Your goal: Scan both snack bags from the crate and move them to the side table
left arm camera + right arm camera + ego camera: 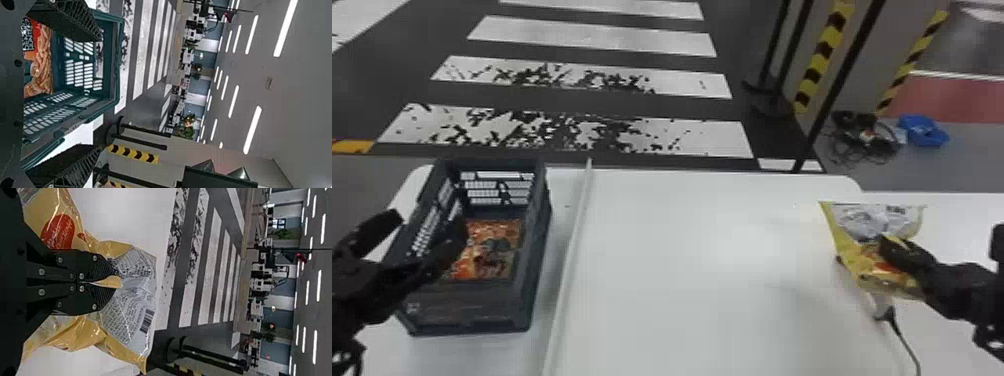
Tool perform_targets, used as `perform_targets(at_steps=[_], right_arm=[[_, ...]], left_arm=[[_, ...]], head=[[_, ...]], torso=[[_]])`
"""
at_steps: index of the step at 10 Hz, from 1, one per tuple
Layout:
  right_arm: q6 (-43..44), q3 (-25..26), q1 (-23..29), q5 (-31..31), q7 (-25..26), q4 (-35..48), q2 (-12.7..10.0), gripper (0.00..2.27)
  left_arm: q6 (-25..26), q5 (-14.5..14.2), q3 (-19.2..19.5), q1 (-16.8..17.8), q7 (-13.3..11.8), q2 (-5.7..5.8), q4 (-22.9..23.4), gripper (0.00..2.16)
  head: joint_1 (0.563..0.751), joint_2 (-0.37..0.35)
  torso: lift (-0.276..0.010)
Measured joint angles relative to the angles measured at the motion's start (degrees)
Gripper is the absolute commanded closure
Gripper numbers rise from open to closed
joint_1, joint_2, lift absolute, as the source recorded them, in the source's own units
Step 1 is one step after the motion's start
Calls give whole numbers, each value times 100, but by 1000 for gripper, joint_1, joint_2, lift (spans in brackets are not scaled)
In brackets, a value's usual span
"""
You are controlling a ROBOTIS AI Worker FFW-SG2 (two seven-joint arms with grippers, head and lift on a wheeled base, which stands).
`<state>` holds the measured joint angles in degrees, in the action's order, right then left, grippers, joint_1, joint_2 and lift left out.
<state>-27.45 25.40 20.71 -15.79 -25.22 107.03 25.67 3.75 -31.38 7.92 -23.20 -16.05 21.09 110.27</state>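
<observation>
A yellow snack bag (874, 265) is at the right end of the white table, with my right gripper (897, 250) shut on it. In the right wrist view the right gripper (117, 282) pinches the yellow bag (129, 305), whose silver printed panel with a barcode faces the camera. An orange snack bag (487, 250) lies inside the dark crate (532, 270) at the left. My left gripper (427, 235) stands open over the crate's left side. In the left wrist view, the orange bag (39, 62) lies in the crate (117, 62) beyond the open left gripper (100, 92).
A raised white strip (569, 265) runs along the table (692, 260) right of the crate. Another white surface (957, 220) adjoins at the right. A black cable (902, 335) lies below the yellow bag. Dark posts stand behind.
</observation>
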Motion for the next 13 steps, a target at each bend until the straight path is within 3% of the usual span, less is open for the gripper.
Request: perform_targets(at_steps=[3, 5, 7, 9, 10, 11, 13], right_arm=[[1075, 128, -780, 222, -5, -1976, 870, 2240], [1702, -213, -1377, 505, -3, -3187, 1325, 2240], [1855, -527, -1822, 813, 157, -4044, 1557, 2240], [1955, -856, -2076, 1338, 462, -4627, 1647, 2152], [1995, -1036, -2196, 1478, 640, -4880, 1693, 562], [2072, -1146, -2214, 1498, 800, -4994, 1707, -2], [2360, -1152, -2086, 1442, 920, -5023, 1709, 36]], left_arm=[[-98, 0, 4, -43, -46, 0, -42, 22], [-146, 4, 8, -59, -57, 2, -59, 22], [-225, 7, 12, -61, -70, 2, -74, 22], [-306, -19, 52, -61, -90, 33, -76, 22], [-319, -34, 59, -61, -92, 45, -76, 22], [-325, -42, 59, -58, -92, 47, -81, 22], [-326, -44, 44, -38, -94, 59, -84, 22]], head=[[695, -337], [695, -350], [695, -350], [695, -350], [695, -350], [695, -350], [695, -350]], torso=[[-95], [-95], [-95], [-95], [-95], [-95], [-95]])
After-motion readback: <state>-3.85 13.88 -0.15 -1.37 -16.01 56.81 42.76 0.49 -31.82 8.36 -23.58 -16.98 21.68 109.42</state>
